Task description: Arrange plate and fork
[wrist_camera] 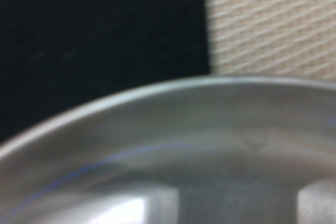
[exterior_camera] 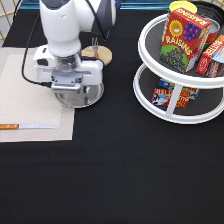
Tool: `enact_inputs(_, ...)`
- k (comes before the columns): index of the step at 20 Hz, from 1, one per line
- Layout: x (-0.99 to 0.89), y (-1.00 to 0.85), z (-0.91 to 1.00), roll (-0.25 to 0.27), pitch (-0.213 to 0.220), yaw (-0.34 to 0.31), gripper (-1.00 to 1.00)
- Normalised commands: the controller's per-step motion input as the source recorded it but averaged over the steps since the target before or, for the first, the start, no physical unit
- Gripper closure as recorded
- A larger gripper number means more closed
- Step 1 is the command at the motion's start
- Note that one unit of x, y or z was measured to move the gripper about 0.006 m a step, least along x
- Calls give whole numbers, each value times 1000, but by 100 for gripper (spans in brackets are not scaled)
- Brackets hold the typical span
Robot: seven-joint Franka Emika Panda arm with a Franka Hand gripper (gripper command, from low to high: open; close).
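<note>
The shiny silver plate [exterior_camera: 89,97] sits under my gripper [exterior_camera: 75,86], which is open. Together they sit over the right edge of the beige placemat [exterior_camera: 25,90], partly over the black tablecloth. The wrist view is filled by the plate's curved rim [wrist_camera: 150,100], with black cloth and a corner of the placemat [wrist_camera: 277,40] beyond it. Short silver tines of the fork [exterior_camera: 94,43] show behind the arm, on the round wooden coaster [exterior_camera: 101,53]. The fork's handle shows below the tines.
A wooden-handled knife [exterior_camera: 27,126] lies along the placemat's lower edge. A white two-tier turntable rack [exterior_camera: 172,100] at the exterior view's right holds a raisins box [exterior_camera: 182,37] and other packets.
</note>
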Motion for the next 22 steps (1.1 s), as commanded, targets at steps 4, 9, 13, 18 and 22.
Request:
enact_inputs(4,252,-886,128,51,10,0,-100)
enact_inputs(9,129,-930,192,53,5,22,-100)
enact_inputs(13,143,-873,111,51,30,71,-100)
enact_inputs(18,194,-813,23,59,52,114,-100)
enact_inputs(22,191,-790,0,68,48,132,-100)
